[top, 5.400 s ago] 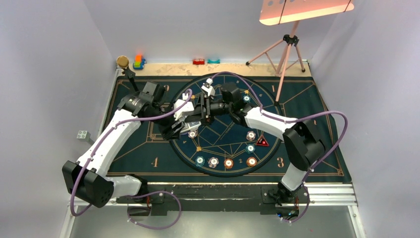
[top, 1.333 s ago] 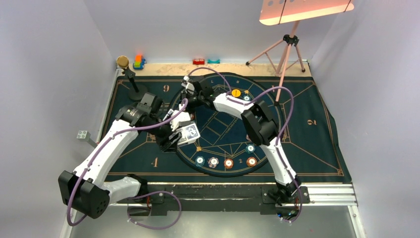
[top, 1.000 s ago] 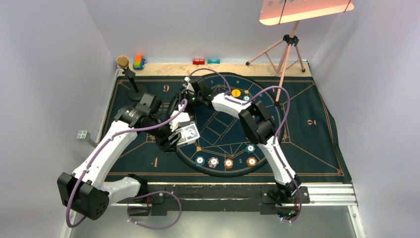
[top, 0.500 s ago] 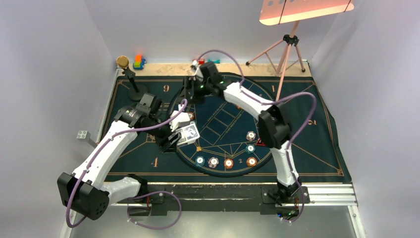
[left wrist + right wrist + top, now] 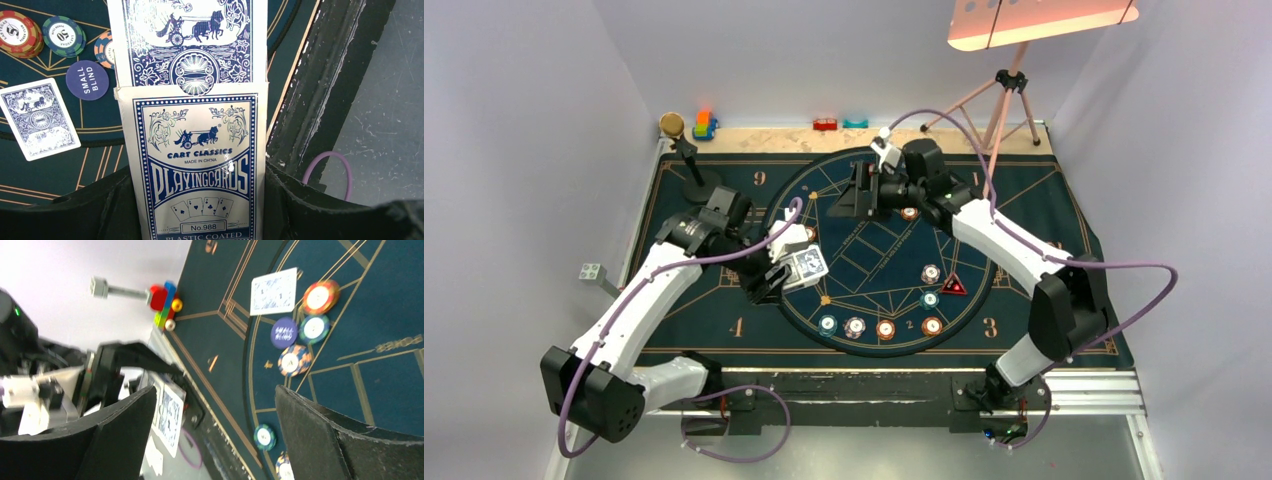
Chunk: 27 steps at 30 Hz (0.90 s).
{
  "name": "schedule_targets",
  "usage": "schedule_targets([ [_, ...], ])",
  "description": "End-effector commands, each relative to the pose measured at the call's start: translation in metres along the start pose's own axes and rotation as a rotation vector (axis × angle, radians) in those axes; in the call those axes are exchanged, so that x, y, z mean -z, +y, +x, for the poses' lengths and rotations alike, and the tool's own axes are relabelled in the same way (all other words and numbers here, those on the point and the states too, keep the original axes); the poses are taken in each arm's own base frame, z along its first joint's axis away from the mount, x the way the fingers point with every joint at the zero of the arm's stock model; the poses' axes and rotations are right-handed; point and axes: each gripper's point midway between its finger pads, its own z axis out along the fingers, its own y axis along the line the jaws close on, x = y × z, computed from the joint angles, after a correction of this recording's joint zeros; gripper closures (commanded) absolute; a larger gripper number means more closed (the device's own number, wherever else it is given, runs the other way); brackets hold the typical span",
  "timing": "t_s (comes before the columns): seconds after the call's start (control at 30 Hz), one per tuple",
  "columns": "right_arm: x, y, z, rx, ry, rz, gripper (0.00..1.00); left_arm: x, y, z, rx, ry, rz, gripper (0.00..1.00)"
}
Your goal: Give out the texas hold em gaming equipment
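The left fingers (image 5: 100,212) pinch the card box (image 5: 197,165), a protruding card (image 5: 187,40) jutting from its mouth and a face-down card (image 5: 40,117) lying on the felt (image 5: 1044,270) near the box, while the right fingers (image 5: 125,432) hang spread and empty well apart from it; a careless draw could drag out extra cards.

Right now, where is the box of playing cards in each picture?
Top external: card box left of centre, in the left jaws.
Left wrist: fills the lower middle, cards poking out its top.
Right wrist: small and blurred, lower left, seemingly the same box.
Shared landmark: the gold-lined mat; both wrist views also show the SMALL BLIND disc.
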Motion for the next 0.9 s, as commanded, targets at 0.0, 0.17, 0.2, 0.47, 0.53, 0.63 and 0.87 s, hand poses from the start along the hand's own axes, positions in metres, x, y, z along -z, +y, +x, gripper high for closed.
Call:
schedule_targets([
  [0.0, 0.007, 0.044, 0.026, 0.066, 0.052, -0.167, 0.07, 0.004, 0.009, -0.02, -0.007, -0.06, -0.031, 0.84],
  [0.17, 0.003, 0.068, 0.05, 0.089, 0.108, -0.237, 0.05, 0.005, 0.012, -0.025, -0.008, -0.07, -0.039, 0.84],
  [0.2, 0.002, 0.07, 0.053, 0.091, 0.113, -0.248, 0.04, 0.005, 0.012, -0.026, -0.008, -0.071, -0.038, 0.84],
  [0.47, -0.02, 0.071, 0.071, 0.072, 0.171, -0.274, 0.03, 0.006, 0.014, -0.032, -0.003, -0.08, -0.034, 0.84],
  [0.53, -0.022, 0.07, 0.074, 0.067, 0.182, -0.276, 0.02, 0.007, 0.015, -0.033, -0.003, -0.08, -0.035, 0.85],
  [0.63, -0.026, 0.064, 0.079, 0.058, 0.201, -0.265, 0.02, 0.008, 0.015, -0.035, -0.004, -0.083, -0.035, 0.85],
  [0.87, -0.032, 0.056, 0.085, 0.044, 0.238, -0.246, 0.2, 0.01, 0.015, -0.038, -0.006, -0.09, -0.037, 0.85],
])
